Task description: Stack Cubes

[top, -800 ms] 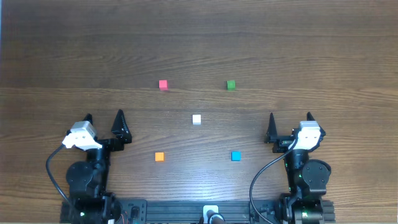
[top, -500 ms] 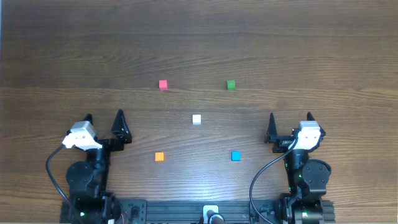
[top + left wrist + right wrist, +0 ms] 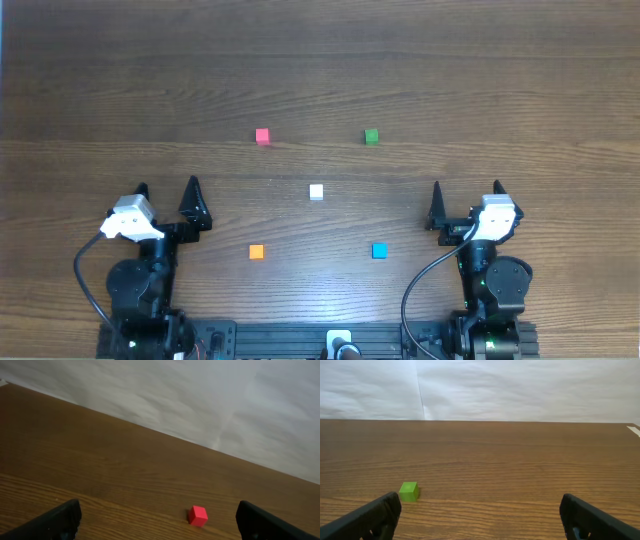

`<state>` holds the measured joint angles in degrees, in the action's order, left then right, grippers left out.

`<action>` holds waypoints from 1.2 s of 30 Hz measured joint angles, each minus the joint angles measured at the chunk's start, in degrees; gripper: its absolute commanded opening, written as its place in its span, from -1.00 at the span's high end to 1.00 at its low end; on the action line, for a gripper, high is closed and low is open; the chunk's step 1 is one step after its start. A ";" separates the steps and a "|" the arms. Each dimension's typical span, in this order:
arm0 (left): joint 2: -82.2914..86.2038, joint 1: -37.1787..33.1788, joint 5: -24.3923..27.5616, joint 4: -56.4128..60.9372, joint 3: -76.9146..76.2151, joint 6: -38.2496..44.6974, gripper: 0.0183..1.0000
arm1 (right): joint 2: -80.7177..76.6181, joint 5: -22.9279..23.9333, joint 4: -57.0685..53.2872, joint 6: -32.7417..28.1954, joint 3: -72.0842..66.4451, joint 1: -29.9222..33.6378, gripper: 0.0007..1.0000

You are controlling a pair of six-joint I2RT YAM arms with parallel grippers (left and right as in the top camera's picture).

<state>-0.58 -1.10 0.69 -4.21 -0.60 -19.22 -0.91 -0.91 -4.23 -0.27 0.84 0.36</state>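
White cube well apart, between both | left pincer spread | right pincer seemingly spread

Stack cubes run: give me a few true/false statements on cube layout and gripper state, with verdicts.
1. All five cubes lie singly on the table, none stacked. True.
2. The left gripper is shut on the orange cube. False: it is open and empty; the orange cube lies on the table.
3. The white cube lies amid the other four. True.
4. The green cube rests on the blue cube. False: they lie apart, the green one farther from the arm bases.
5. The right gripper is open. True.
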 measured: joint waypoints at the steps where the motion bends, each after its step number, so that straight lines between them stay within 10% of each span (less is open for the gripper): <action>1: 0.00 0.00 0.00 0.00 0.00 0.02 -1.00 | 0.00 0.00 0.00 0.02 0.00 0.00 -0.99; 24: -0.52 0.00 0.07 0.13 0.00 0.02 -1.00 | 0.00 0.00 0.00 0.04 0.00 0.00 -0.98; 36: -30.47 5.29 1.05 -2.14 -14.93 -0.28 -1.00 | 0.07 0.02 -0.04 0.04 -0.02 0.00 -0.99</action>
<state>-31.05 4.19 1.74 -6.35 -15.53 -19.51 -0.84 -0.89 -4.27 -0.23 0.82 0.36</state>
